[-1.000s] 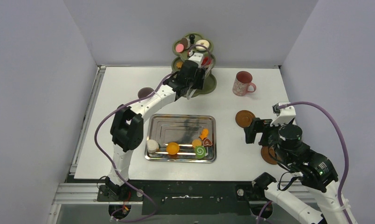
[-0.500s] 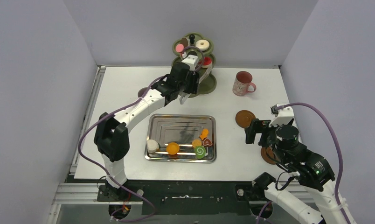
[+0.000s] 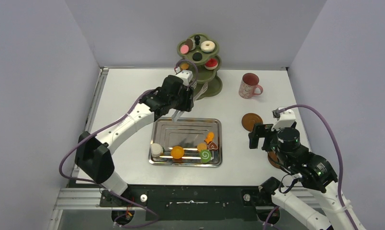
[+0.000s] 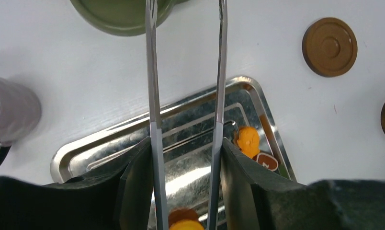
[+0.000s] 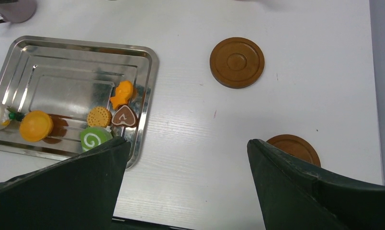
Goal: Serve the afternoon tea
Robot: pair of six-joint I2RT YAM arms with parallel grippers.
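The top view shows the olive-green three-tier stand [image 3: 214, 86] at the far edge of the table [image 3: 123, 96]. On its upper tiers lie a donut [image 3: 208, 46] and a pink macaron [image 3: 184, 49]. The pink mug [image 3: 248, 86] stands to the right of the stand, well apart from it. No wrist camera shows these sweets or this mug.

The left wrist view shows that the left gripper [image 4: 186, 143] is closed on the metal tongs [image 4: 152, 86]. Each finger presses on one arm of the tongs from outside. The two arms stay apart with nothing between them, and they point to the base of the stand; their tips are cut off by the picture edge. Below them lies the far part of the steel tray [image 4: 109, 143], and at the left edge stands the mauve mug [image 4: 11, 112], which the top view hides under the arm.

The right wrist view shows the right gripper [image 5: 188, 143] with its jaws wide apart and empty, above bare table between the tray and two brown coasters [image 5: 237, 62]. It gives the tray sweets most clearly: a green swirl roll [image 5: 95, 139], a round biscuit [image 5: 98, 116], a brown heart [image 5: 124, 116] and an orange figure [image 5: 122, 95] in one corner.
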